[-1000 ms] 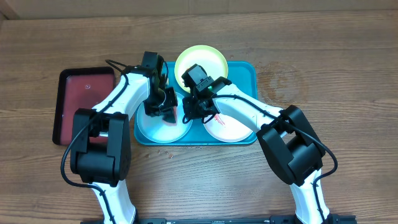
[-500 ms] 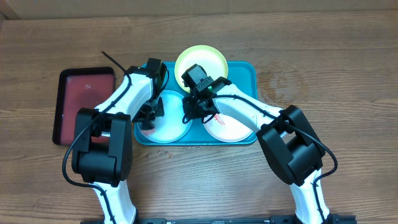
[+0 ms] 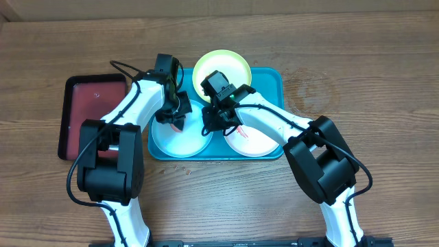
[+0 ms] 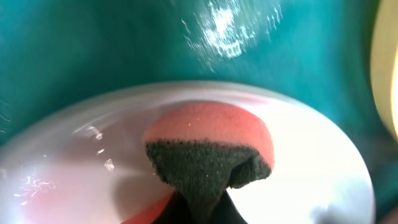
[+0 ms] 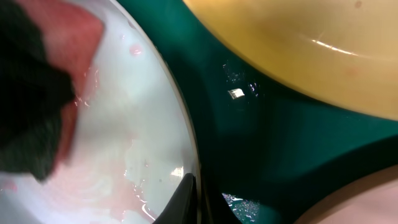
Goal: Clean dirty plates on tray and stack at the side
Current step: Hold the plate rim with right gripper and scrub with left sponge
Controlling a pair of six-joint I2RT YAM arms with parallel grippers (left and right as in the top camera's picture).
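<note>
Three plates (image 3: 219, 68) sit inside the tray (image 3: 274, 79): the yellow plate (image 3: 230, 65) at upper centre, the blue plate (image 3: 180, 140) at lower left, and the white plate (image 3: 257, 140) at lower right, which shows red streaks. None is stacked on the table (image 3: 357, 55) yet. The left gripper (image 3: 176, 118) has its jaws clamped on a sponge (image 4: 211, 146), which is pressed onto the upper part of the blue plate. The right gripper (image 3: 218, 123) is at that plate's right rim. One fingertip (image 5: 186, 198) meets the rim, and the jaws are closed. Step in hand, as judged: scrubbing the blue plate. A pink film remains on it, so the next move calls for firm sponge strokes across the film with the rim steadied against sliding.
</note>
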